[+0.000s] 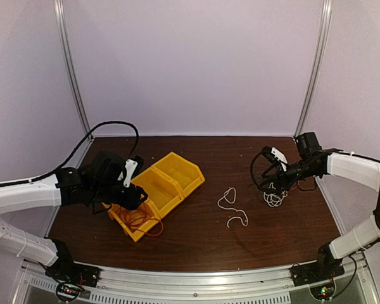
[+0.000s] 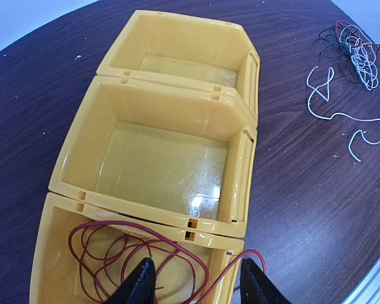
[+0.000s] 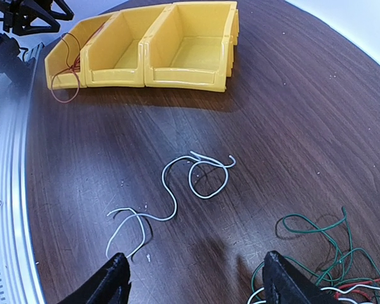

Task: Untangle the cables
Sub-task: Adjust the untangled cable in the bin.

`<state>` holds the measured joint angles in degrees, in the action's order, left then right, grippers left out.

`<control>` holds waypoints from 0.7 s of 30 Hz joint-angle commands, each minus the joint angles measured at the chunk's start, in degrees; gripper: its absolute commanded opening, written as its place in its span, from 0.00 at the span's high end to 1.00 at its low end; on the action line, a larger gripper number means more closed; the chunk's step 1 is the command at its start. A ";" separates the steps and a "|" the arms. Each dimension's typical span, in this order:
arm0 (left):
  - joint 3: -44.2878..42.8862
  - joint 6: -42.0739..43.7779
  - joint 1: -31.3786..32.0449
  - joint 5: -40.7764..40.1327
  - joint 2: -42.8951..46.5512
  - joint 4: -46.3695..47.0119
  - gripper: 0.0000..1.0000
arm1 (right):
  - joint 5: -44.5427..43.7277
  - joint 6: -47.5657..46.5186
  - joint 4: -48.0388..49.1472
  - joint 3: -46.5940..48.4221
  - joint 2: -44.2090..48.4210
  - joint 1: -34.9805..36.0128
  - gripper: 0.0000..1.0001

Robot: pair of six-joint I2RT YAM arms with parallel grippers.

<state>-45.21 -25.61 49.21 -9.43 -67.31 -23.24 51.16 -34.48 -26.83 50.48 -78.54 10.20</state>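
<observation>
Hovering over the end yellow bin (image 2: pixel 45 266), left gripper (image 2: pixel 197 265) had its fingers parted, gripping nothing; red cable (image 2: pixel 114 244) lay coiled inside that bin. Right gripper (image 3: pixel 195 256) was wide open, empty, above the table (image 3: pixel 291 107) between the loose white cable (image 3: pixel 177 183) and the tangle (image 2: pixel 353 49).

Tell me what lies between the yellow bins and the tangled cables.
One loose white cable lies curled on the bare table, touching neither the yellow bins nor the tangled cables. The right wrist view shows it best.
</observation>
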 commanded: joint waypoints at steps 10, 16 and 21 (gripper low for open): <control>0.73 -0.42 8.82 6.29 -2.45 -1.63 0.59 | -0.56 -0.76 -0.67 0.32 -0.91 -0.44 0.28; -4.50 -0.32 16.26 -0.14 -12.82 -7.54 0.56 | -0.72 -1.03 -0.85 0.40 -0.93 -0.44 0.28; -9.47 0.14 19.38 -5.60 -20.40 -11.24 0.56 | -0.47 -1.35 -1.18 0.54 -1.30 -0.47 0.28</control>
<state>-50.48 -26.41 67.33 -9.74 -84.62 -31.73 50.89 -34.79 -27.29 50.48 -79.20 10.20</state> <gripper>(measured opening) 0.448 0.723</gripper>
